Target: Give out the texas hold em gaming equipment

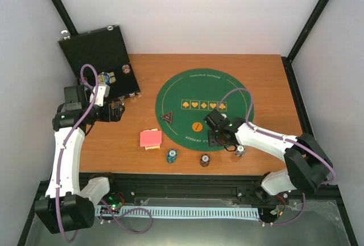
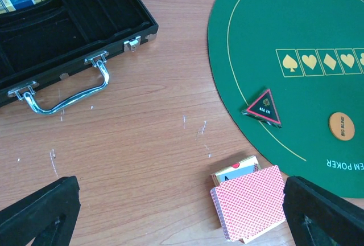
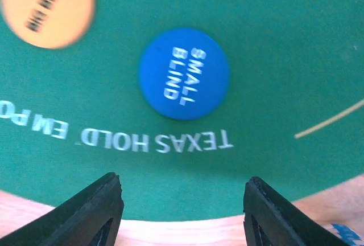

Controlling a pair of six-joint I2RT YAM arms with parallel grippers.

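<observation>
The blue SMALL BLIND button [image 3: 183, 73] lies flat on the green mat [image 3: 296, 41], near the orange BIG BLIND button [image 3: 46, 8]. The right gripper [image 3: 182, 184] hovers right over it, fingers spread, holding nothing. The left gripper [image 2: 181, 200] is spread and empty too, near the red-backed cards [image 2: 250, 200]. Looks like the marker buttons are about sorted. Next is probably the cards or the teal chip [image 1: 171, 156] by the near edge, so one arm needs to line up squarely over a small target.

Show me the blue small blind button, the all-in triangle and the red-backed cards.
blue small blind button [image 3: 183, 73]: right wrist view, its printed centre.
all-in triangle [image 2: 263, 108]: left wrist view, its dark middle.
red-backed cards [image 2: 250, 201]: left wrist view, top card's back.
</observation>
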